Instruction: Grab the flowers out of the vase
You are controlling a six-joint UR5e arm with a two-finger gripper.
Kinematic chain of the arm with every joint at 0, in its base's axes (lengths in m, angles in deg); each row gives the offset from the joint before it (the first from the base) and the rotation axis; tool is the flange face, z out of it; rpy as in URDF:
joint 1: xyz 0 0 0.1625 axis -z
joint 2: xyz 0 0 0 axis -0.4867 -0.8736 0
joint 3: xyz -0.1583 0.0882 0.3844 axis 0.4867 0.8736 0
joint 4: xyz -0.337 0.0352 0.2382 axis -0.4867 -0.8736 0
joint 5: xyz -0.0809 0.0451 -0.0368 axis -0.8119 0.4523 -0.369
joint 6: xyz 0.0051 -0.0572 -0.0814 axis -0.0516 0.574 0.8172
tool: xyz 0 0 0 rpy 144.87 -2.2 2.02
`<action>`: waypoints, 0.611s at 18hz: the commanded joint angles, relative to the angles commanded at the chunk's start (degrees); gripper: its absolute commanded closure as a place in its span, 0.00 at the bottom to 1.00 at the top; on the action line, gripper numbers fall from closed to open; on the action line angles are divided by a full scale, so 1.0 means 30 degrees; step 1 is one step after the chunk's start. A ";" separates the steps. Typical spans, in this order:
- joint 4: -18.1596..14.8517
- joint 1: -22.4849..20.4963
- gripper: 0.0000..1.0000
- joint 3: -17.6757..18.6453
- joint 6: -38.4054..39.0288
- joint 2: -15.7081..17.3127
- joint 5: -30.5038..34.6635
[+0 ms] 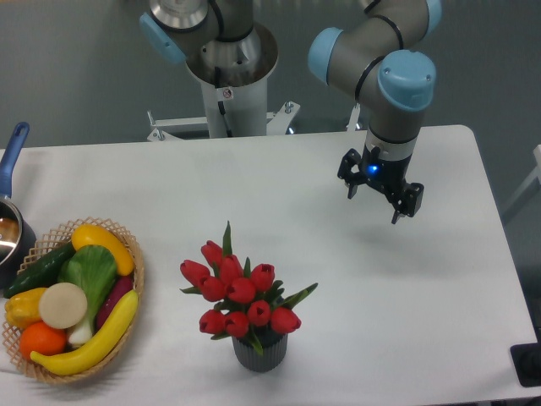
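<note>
The flowers point(239, 293) are found low in the frame, slightly left of centre, seated in the vase point(260, 353), which stands upright on the white counter point(406, 296) close to its near edge. Only the lower ribbed wall of the vase is visible; its mouth is covered by the buds and leaves. The stems are judged to be held bunched by the narrow mouth, which would explain why the heads fan out above it rather than lying loose. The long axis of the bunch is seen to run from the vase upward and to the left in the frame, with one pointed leaf reaching highest; the buds point that way, so the bunch leans left of the vase rather than sitting squarely over it. The end effector point(381, 197) is placed in the upper right of the frame, well apart from the flowers, pointed down at bare counter, with its fingers spread and nothing between them. Nothing is grasped yet; the approach is judged not begun. A woven basket point(138, 272) of vegetables and a blue-handled saucepan point(12, 222) are noted at the left edge, clear of the vase.
</note>
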 joint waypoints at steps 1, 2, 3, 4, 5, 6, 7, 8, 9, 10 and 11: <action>0.0000 0.0000 0.00 0.0029 0.0000 0.0000 0.0000; 0.0000 0.0029 0.00 0.0000 -0.0029 0.0000 0.0000; 0.0000 -0.0058 0.00 0.0000 0.0000 0.0000 0.0000; 0.0000 -0.0088 0.00 0.0000 0.0000 0.0029 -0.0029; 0.0000 -0.0175 0.00 0.0000 0.0000 0.0029 -0.0145; 0.0000 -0.0205 0.00 0.0058 -0.0029 0.0058 -0.0408; 0.0058 -0.0234 0.00 0.0204 -0.0058 0.0088 -0.0874; 0.0204 -0.0321 0.00 0.0379 -0.0001 0.0175 -0.1546; 0.0669 -0.0380 0.00 0.0613 0.0000 0.0292 -0.2249; 0.1341 -0.0381 0.00 0.1050 0.0029 0.0496 -0.3039; 0.2131 -0.0410 0.00 0.1548 0.0029 0.0730 -0.3859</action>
